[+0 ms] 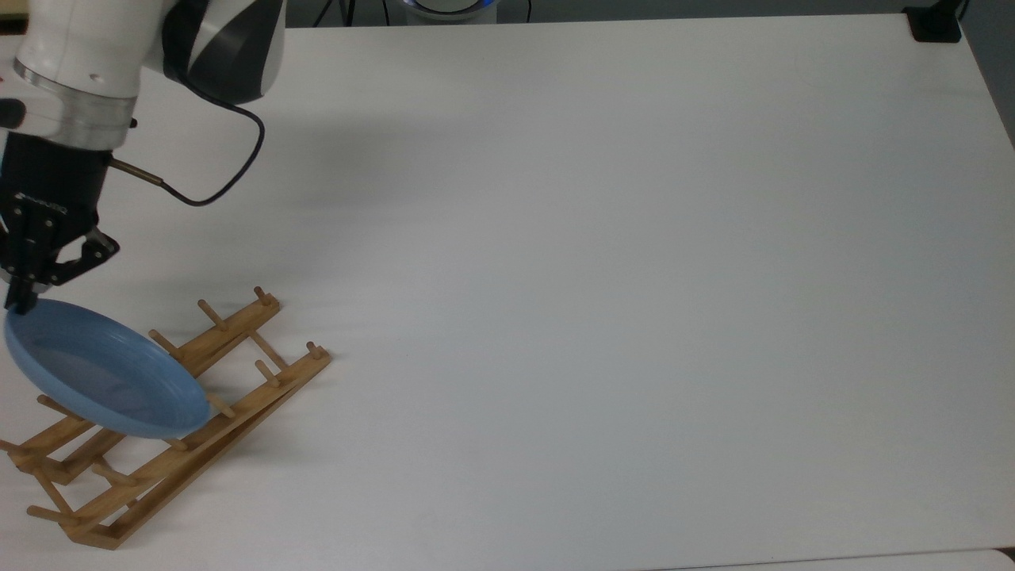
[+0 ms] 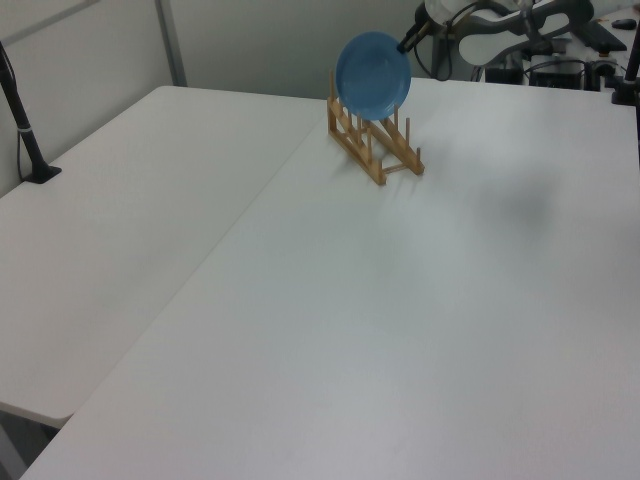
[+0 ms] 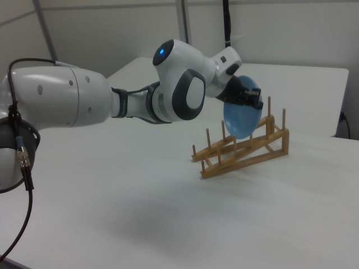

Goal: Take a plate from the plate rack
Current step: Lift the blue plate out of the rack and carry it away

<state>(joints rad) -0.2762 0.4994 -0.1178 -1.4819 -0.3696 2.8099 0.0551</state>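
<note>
The blue plate (image 1: 99,373) is above the plate rack (image 1: 170,420), near the end of the rack at the top view's left; the black pincer (image 1: 17,300) is clamped on the top edge of the plate, with its fingers close together on the rim; in the left view the plate (image 2: 373,75) stands nearly upright and sits higher than the pegs of the plate rack (image 2: 375,145), and I cannot tell if its bottom edge touches the wood; in the right view the plate (image 3: 242,116) hangs over the high end of the plate rack (image 3: 241,148), with its lower part left of the tall pegs; the pincer (image 3: 255,100) comes at the plate from the right view's left, at the end of the big white arm (image 3: 84,106); a thin black cable (image 1: 214,170) loops from the arm, up past the plate rack in the top view; the rack is made of light brown wood, with two long rails, small bars across, and short pegs that stick up; it lies on the white tabletop (image 1: 618,277) near the corner at the top view's bottom left; a black clamp (image 1: 936,24) sits at the far corner of the tabletop, well apart from the rack; a black pole (image 2: 20,115) stands at the tabletop's edge at the left view's left, also well apart from the rack.
</note>
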